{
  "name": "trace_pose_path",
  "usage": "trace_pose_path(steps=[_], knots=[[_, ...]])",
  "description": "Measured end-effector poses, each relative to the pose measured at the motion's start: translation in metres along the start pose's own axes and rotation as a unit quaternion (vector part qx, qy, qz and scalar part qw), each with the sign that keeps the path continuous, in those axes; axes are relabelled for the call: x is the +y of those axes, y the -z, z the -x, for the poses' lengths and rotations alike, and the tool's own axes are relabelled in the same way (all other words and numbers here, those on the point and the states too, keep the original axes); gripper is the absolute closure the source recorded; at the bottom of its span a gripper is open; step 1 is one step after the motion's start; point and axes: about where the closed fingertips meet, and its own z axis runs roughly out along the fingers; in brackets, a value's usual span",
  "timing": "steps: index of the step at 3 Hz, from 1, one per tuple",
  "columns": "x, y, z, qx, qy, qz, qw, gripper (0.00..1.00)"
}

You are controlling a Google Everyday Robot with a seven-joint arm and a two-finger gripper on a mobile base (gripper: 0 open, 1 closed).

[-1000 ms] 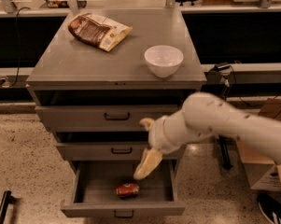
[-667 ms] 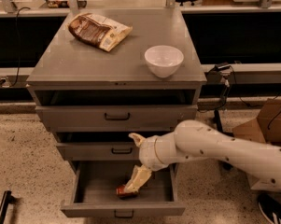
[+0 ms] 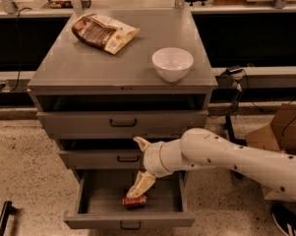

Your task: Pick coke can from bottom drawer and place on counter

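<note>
The coke can [image 3: 134,201] lies on its side in the open bottom drawer [image 3: 130,221], near the middle of its floor. My gripper [image 3: 133,167] hangs over the drawer, in front of the middle drawer, and is open. Its lower finger [image 3: 140,183] points down and its tip is just above or touching the can. Its upper finger [image 3: 140,143] points up and to the left. The can is not between the fingers. The counter [image 3: 93,65] is the grey top of the cabinet.
A brown-and-cream snack bag [image 3: 104,32] lies at the counter's back left. A white bowl [image 3: 172,63] stands at its front right. The top drawer [image 3: 123,122] and middle drawer [image 3: 101,158] stand slightly open. Cardboard boxes [image 3: 280,132] sit on the floor to the right.
My arm has moved down and to the left. The gripper is still in front of the middle drawer, but its lower fingertip has come down to the can.
</note>
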Motion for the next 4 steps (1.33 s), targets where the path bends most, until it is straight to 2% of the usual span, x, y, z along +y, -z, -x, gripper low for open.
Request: trace_pose_path(steps=[1, 2, 3, 4], knots=[[-0.005, -0.034, -0.028, 0.010, -0.019, 0.012, 0.9997, 0.00], [-0.007, -0.104, -0.079, 0.010, -0.028, 0.024, 0.9993, 0.00], [-0.003, -0.148, -0.124, 0.010, -0.022, 0.028, 0.9993, 0.00], [-0.009, -0.162, -0.143, -0.017, -0.017, 0.033, 0.9992, 0.00]])
